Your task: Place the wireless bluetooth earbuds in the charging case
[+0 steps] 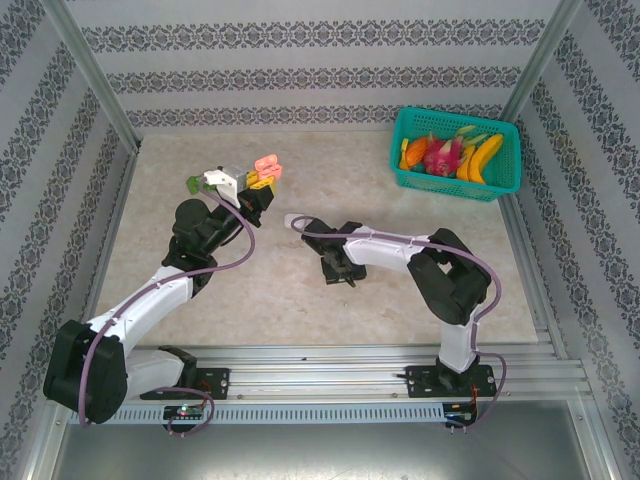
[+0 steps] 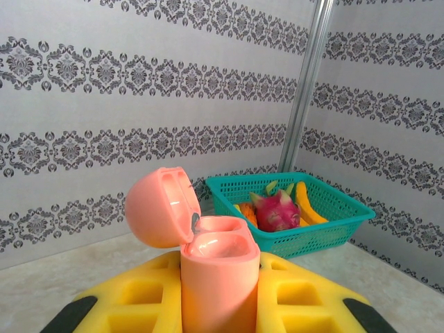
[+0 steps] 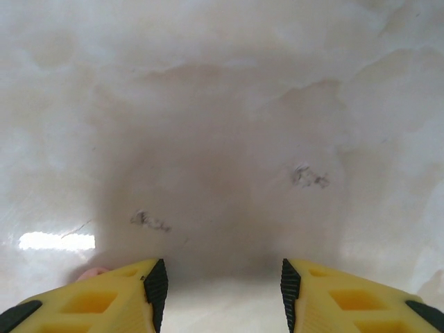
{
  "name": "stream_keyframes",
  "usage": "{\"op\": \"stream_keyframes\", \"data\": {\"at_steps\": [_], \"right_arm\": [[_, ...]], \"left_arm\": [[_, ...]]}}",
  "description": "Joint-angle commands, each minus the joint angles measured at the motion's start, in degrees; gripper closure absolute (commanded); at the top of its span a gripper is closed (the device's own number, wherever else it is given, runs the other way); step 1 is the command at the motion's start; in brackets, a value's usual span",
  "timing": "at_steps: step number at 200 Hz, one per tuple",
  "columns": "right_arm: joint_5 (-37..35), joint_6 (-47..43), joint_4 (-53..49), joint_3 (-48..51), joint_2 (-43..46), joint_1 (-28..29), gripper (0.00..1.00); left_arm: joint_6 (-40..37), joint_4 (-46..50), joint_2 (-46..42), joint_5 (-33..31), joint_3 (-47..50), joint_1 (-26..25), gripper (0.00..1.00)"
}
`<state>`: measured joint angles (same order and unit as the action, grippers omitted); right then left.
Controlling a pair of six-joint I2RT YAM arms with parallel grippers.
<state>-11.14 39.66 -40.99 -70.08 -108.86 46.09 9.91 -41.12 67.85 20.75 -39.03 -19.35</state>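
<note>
1. Now my left claw [image 1: 258, 185] is up in the air, over the far left part of the table [image 1: 300, 300].
2. It is squeezed tight on the pink charging case [image 2: 218, 274]. The yellow fingers [image 2: 149, 291] press on both of its sides.
3. The case stands up straight. Its lid [image 2: 161, 208] is tipped back, open.
4. I can't tell if a bud sits in the case.
5. My right claw [image 3: 218, 284] points down at the table, near the middle.
6. Its two fingers are apart, and I see just bare table between them.
7. A tiny pink bit [image 3: 92, 273] peeks out by the edge of one finger. It may be a bud, but I can't tell.
8. A green basket [image 2: 316, 239] sits in the far right corner, well apart from both claws.
9. It holds a dragon fruit [image 2: 279, 211] and a banana [image 2: 306, 202].
</note>
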Motion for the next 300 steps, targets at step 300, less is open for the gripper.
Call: {"op": "stream_keyframes", "data": {"at_steps": [300], "right_arm": [[12.27, -12.95, -2.86, -8.95, -6.1, -1.1, 0.54]], "left_arm": [[-0.68, -1.76, 1.36, 1.64, -2.02, 0.99, 1.0]]}}
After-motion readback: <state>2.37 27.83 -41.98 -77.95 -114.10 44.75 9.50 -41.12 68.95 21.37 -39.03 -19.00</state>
